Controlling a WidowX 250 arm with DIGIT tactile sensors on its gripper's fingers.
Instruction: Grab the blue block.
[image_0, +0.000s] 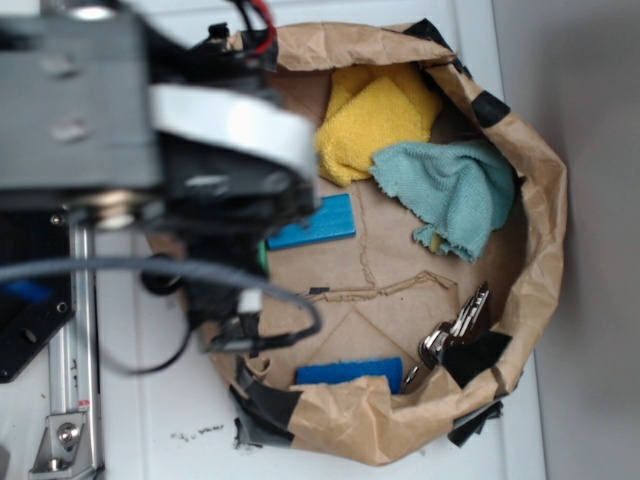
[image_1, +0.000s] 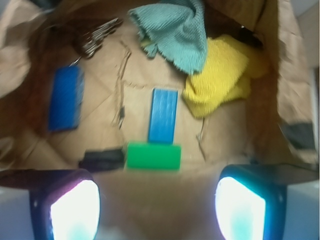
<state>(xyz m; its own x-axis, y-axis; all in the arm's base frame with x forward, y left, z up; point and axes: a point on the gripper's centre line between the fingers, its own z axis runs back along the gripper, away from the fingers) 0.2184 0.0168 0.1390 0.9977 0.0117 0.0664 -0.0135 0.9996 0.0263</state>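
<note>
The blue block (image_1: 163, 115) is a flat sky-blue rectangle lying lengthwise on the brown paper floor of the bag; from the exterior camera the blue block (image_0: 313, 222) shows partly under my arm (image_0: 200, 150). A green block (image_1: 153, 156) of the same shape lies crosswise at its near end. My gripper (image_1: 157, 200) hangs above the bag's near side, short of the green block. It is open, its two fingers wide apart with only paper showing between them.
A darker fuzzy blue slab (image_1: 65, 98) lies at the left, a bunch of keys (image_1: 95, 35) beyond it. A teal cloth (image_1: 175, 30) and a yellow cloth (image_1: 217, 75) fill the far right. A black object (image_1: 102, 160) touches the green block. The bag's walls (image_0: 545, 200) ring everything.
</note>
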